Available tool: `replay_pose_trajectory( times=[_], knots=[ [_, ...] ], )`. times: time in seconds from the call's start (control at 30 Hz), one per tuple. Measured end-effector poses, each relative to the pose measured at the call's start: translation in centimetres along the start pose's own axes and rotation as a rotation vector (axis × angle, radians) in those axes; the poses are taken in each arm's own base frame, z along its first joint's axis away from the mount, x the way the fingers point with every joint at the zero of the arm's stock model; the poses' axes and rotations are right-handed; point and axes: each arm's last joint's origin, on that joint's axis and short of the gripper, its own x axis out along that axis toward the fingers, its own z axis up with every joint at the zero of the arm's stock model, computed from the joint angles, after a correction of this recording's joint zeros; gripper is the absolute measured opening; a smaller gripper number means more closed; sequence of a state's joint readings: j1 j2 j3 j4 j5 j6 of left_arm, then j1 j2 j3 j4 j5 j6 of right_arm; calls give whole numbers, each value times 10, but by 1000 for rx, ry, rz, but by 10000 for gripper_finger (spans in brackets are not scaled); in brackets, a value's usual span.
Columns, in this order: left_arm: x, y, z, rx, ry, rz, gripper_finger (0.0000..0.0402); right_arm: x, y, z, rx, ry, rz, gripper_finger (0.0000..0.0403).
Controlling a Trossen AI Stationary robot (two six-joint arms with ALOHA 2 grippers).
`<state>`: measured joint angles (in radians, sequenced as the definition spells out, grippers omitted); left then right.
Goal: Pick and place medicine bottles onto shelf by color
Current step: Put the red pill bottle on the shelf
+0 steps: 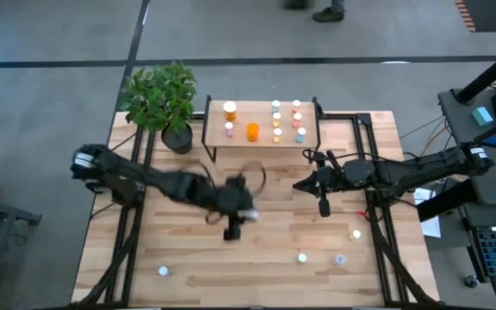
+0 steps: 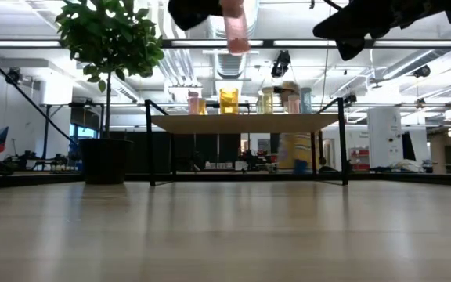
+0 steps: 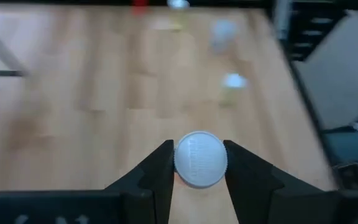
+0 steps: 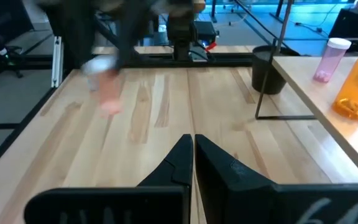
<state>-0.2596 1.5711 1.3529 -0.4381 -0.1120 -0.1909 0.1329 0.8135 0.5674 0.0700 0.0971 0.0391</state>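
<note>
My left gripper [image 1: 243, 212] hovers over the middle of the table, shut on a pink medicine bottle [image 2: 238, 30] with a white cap [image 3: 201, 159]. My right gripper [image 4: 193, 144] is shut and empty. It hangs above the table in front of the shelf's right end [image 1: 300, 184]. The shelf [image 1: 262, 143] stands at the far side on thin black legs. It carries a large orange bottle [image 1: 230, 109], an orange one [image 1: 252, 131], a pink one [image 1: 228, 128] and several small ones [image 1: 276, 121]. Several more bottles [image 1: 302, 257] stand near the table's near edge. My left gripper pinches the pink bottle between its two fingers [image 3: 161, 163] at the cap [image 3: 201, 159], one finger on each side. The fingers come slanting down from above. The bottle is lifted clear of the table and hangs roughly upright below the gripper [image 2: 238, 30].
A potted plant [image 1: 164, 102] stands at the shelf's left. Loose bottles stand near the near edge [image 1: 163, 270], [image 1: 340, 258] and at the right [image 1: 356, 233]. Black frame rails [image 1: 377, 226] run along both sides of the table. Bare wood lies in front of the shelf.
</note>
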Motion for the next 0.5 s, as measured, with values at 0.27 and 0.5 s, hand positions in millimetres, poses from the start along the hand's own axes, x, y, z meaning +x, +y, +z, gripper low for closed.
replay_pose_trajectory(
  times=[0.27, 0.5],
  knots=[
    [-67, 90, 52, 27, -134, 233, 109, -1, 0, 2, -18, 12, 0, 9],
    [-90, 158, 76, 110, -216, 442, 108, -1, 0, 2, -61, 13, -9, 9]
  ],
)
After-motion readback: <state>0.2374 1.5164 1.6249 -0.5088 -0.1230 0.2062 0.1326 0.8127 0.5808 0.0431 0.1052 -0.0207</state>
